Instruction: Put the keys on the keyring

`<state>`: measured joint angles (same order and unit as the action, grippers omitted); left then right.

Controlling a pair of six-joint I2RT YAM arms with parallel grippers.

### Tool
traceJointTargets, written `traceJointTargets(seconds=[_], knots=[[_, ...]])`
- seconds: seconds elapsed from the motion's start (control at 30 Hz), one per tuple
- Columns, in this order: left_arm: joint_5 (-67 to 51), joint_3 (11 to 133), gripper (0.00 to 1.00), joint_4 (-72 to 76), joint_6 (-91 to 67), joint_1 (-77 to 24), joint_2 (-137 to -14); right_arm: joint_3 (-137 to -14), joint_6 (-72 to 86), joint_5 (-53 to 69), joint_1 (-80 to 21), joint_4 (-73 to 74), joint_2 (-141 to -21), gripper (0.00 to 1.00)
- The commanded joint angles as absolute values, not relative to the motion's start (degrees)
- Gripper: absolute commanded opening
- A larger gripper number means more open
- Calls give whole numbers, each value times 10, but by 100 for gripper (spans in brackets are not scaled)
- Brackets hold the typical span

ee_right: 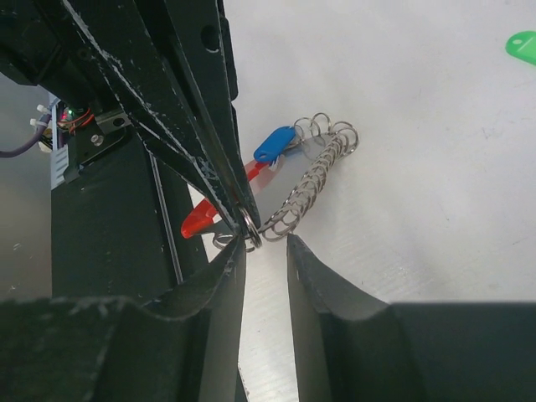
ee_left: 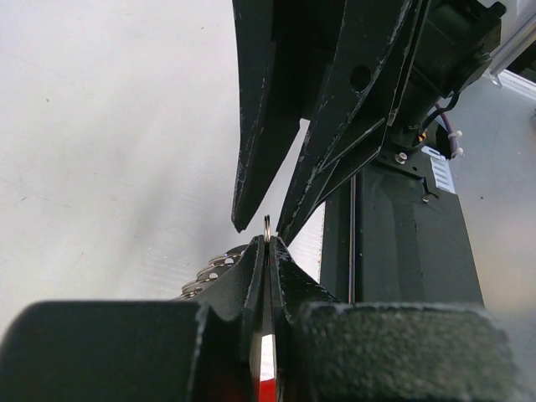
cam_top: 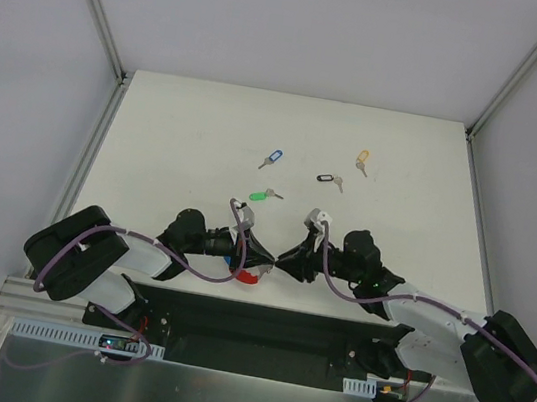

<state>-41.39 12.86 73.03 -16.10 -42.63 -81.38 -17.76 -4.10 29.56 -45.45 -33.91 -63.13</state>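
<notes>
My left gripper (cam_top: 265, 258) is shut on the keyring (cam_top: 249, 276), pinching a small metal ring at its end (ee_left: 266, 228). The red band (ee_right: 201, 219) and grey coiled strap (ee_right: 318, 176) trail behind it, with a blue-tagged key (ee_right: 275, 144) lying by the strap. My right gripper (ee_right: 266, 244) is nearly closed and still closing; its left fingertip touches the small ring (ee_right: 251, 228), tip to tip with the left fingers (ee_right: 201, 126). On the table lie a blue key (cam_top: 273, 157), a green key (cam_top: 261, 196), a black key (cam_top: 328, 180) and a yellow key (cam_top: 362, 159).
The white table (cam_top: 177, 137) is walled on three sides. A dark base plate (cam_top: 260, 326) runs along the near edge under both arms. The green tag (ee_right: 523, 43) shows at the far right of the right wrist view.
</notes>
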Motion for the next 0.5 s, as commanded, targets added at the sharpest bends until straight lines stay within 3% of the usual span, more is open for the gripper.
traceJointTargets(seconds=[0.0,0.1,0.2,0.23,0.37,0.4,0.47], knots=[[-417,127,0,948,-172,-421,-800,-185,-23,335,-451,-435,-651,29],[-417,127,0,948,-173,-422,-798,-189,-24,342,-450,-445,-666,27],[-418,127,0,948,-174,-421,-796,-192,-21,353,-446,-453,-679,13],[-417,127,0,948,-173,-421,-797,-193,-20,356,-446,-454,-682,5],[-408,118,18,938,-164,-420,-795,-202,-22,370,-439,-442,-679,1],[-403,115,29,922,-158,-420,-789,-210,-34,371,-439,-406,-668,1],[-398,108,37,897,-141,-420,-779,-232,-54,363,-438,-310,-657,1]])
